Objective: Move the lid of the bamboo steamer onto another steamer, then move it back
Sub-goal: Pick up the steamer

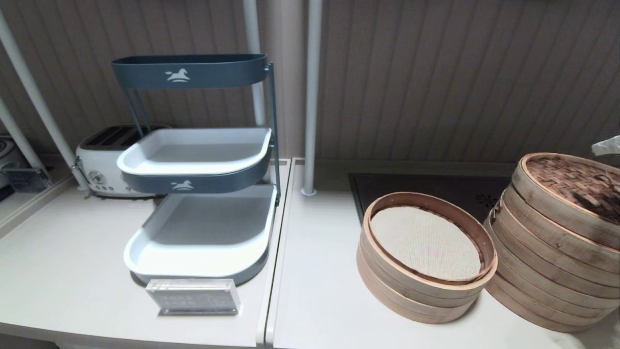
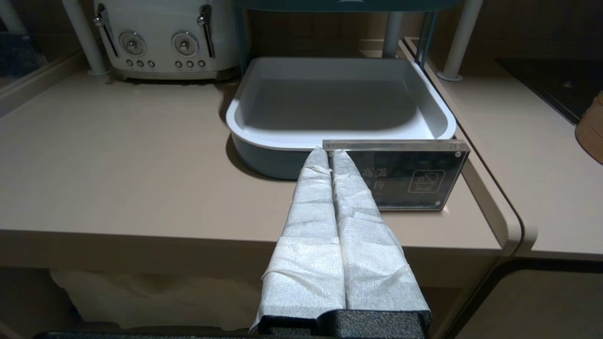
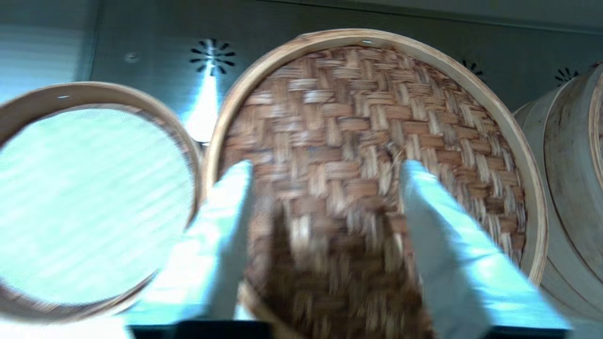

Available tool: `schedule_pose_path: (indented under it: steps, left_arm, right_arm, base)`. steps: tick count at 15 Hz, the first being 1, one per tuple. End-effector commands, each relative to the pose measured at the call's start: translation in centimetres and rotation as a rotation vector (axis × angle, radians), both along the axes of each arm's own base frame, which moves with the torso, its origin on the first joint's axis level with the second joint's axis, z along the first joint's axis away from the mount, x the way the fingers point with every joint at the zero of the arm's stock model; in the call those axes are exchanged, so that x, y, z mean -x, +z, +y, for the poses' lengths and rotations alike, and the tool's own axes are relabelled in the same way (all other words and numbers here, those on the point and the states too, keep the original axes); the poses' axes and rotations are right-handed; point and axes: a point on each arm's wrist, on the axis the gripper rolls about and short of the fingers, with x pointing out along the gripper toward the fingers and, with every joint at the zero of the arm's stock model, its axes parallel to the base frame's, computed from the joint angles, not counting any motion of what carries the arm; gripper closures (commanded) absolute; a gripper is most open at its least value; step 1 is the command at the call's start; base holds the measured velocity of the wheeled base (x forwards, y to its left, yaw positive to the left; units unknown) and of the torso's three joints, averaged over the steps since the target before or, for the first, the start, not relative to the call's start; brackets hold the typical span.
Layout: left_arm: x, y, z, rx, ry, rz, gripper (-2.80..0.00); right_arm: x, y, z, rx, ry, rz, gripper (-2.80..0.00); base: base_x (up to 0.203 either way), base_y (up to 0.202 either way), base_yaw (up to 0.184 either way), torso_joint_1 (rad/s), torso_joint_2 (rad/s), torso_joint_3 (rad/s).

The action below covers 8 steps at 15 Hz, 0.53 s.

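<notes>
The bamboo steamer lid (image 1: 576,186), with its reddish-brown woven top and pale rim, lies slightly tilted on top of the taller steamer stack (image 1: 547,271) at the right. In the right wrist view the lid (image 3: 358,103) fills the middle. My right gripper (image 3: 326,165) hovers open over it, fingers spread to either side of the weave's centre with nothing between them. In the head view only a white tip (image 1: 606,144) of that gripper shows. The shorter steamer (image 1: 426,286) stands uncovered beside the stack, its white mesh liner (image 1: 426,242) showing. My left gripper (image 2: 330,151) is shut and empty, parked at the left table's front edge.
A dark cooktop (image 1: 436,191) lies behind the steamers. A three-tier tray rack (image 1: 198,228), a toaster (image 1: 104,165) and a clear acrylic sign (image 1: 193,295) stand on the left table. Two poles (image 1: 310,97) rise at the back. Another bamboo wall (image 3: 570,188) shows beside the lid.
</notes>
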Motion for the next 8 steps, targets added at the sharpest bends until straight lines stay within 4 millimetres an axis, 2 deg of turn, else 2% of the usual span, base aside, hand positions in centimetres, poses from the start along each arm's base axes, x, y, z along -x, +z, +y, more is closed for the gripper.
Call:
schedule_pose_path:
  steps: [1,5,8]
  left_arm:
    - [-0.2,-0.8,0.0,0.000,0.000,0.025,0.00]
    - [-0.2,-0.8,0.0,0.000,0.000,0.025,0.00]
    - [-0.2,-0.8,0.0,0.000,0.000,0.025,0.00]
  right_arm:
    - [2.0,1.1,1.3,0.014,0.024,-0.043,0.00]
    - [2.7,0.9,3.9,-0.046,0.102,-0.052,0.00]
    - [2.8,0.6,4.4,-0.079,0.107,-0.047,0.00]
  base:
    - [0.000,0.000,0.000,0.000,0.00,0.000]
    - [0.000,0.000,0.000,0.000,0.00,0.000]
    - [0.000,0.000,0.000,0.000,0.00,0.000]
